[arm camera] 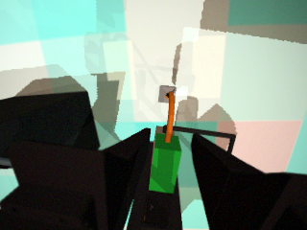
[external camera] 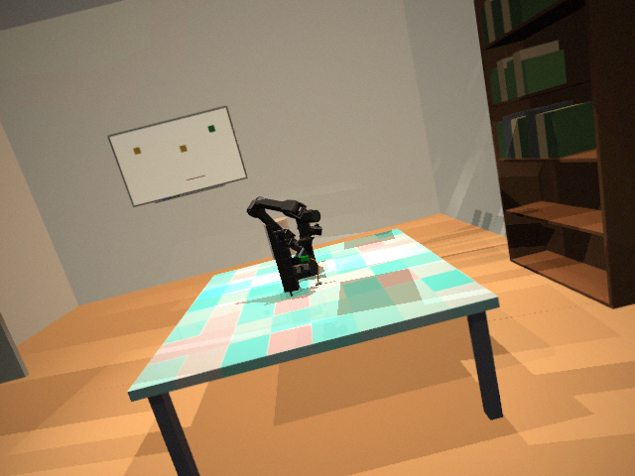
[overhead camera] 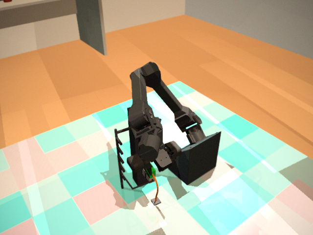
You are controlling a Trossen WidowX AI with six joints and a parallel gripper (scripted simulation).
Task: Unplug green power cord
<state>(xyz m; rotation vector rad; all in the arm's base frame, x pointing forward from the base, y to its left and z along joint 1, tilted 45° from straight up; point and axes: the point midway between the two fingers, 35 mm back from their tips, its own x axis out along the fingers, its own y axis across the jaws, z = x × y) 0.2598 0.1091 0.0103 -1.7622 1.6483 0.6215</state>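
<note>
From my remote seat this looks like an ordinary indoor room, perhaps a study or small office. I see wood-plank flooring, plain pale walls, and a whiteboard with small coloured squares on it. A tall dark bookcase holds rows of green, white and blue books. A patchwork-topped table carries my arm. I can't tell whether it's a home or a workplace.
</note>
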